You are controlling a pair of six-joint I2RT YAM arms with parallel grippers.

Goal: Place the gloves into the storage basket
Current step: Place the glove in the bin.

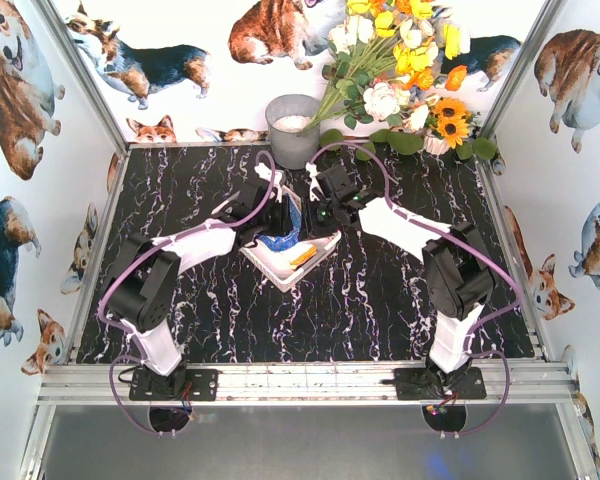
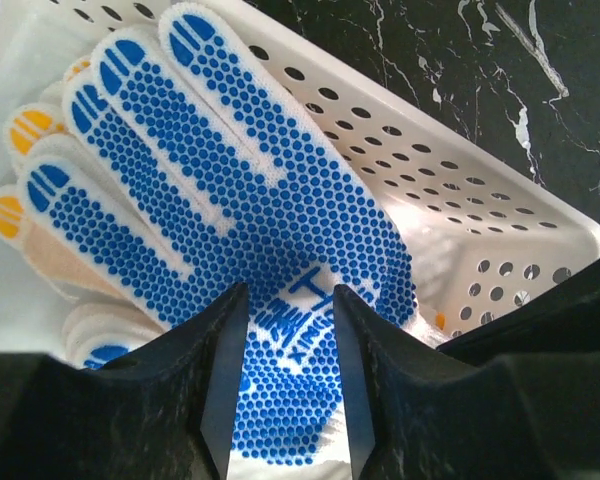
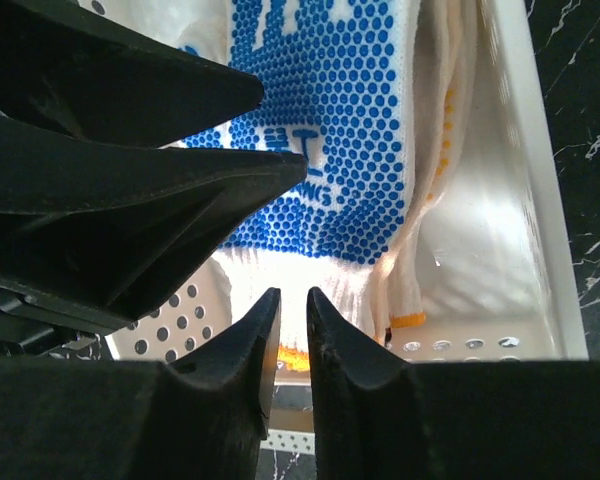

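The overhead view shows the left arm and right arm meeting over the storage basket, but the jaws are too small and crowded there to read. The wrist views supply the detail.

From the left wrist, the left gripper has its jaws standing apart. The blue-dotted glove lies flat directly beneath and ahead of them, its palm print readable in the gap. It rests on other gloves with orange fingertips.

From the right wrist, the right gripper shows only a slit between its jaws, with the glove's white cuff at its tips. Whether it pinches the cuff cannot be told. The left fingers block that view's upper left. All visible gloves lie inside the basket.
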